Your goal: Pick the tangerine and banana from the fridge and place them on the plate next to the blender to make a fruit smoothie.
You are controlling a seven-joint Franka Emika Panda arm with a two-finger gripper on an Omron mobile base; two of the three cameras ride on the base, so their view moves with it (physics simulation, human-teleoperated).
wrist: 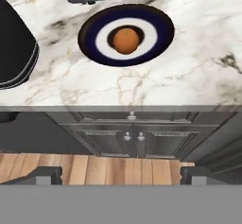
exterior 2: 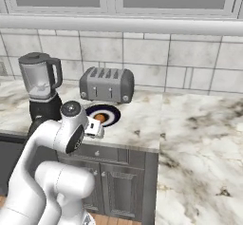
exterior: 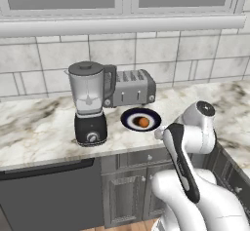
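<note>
The tangerine (wrist: 125,39) rests at the centre of the navy plate (wrist: 90,34) on the marble counter, apart from my gripper. To the plate's left stands the blender (exterior: 90,103), whose black base (wrist: 14,48) edges into the hand view. My gripper (wrist: 122,173) is open and empty, its fingertips (wrist: 47,173) spread wide. It hangs in front of the counter edge, over the wood floor. From the two base cameras, the tangerine (exterior: 143,122) (exterior 2: 99,117) lies on the plate (exterior: 128,123) (exterior 2: 113,111) just beyond my wrist. The banana and the fridge are out of view.
A silver four-slot toaster (exterior: 132,88) (exterior 2: 107,84) stands right behind the plate. Dark grey cabinet doors (wrist: 132,140) sit under the counter, with a dark dishwasher front (exterior: 49,196) to the left. The marble counter (exterior 2: 199,138) turns a corner and runs on at the right.
</note>
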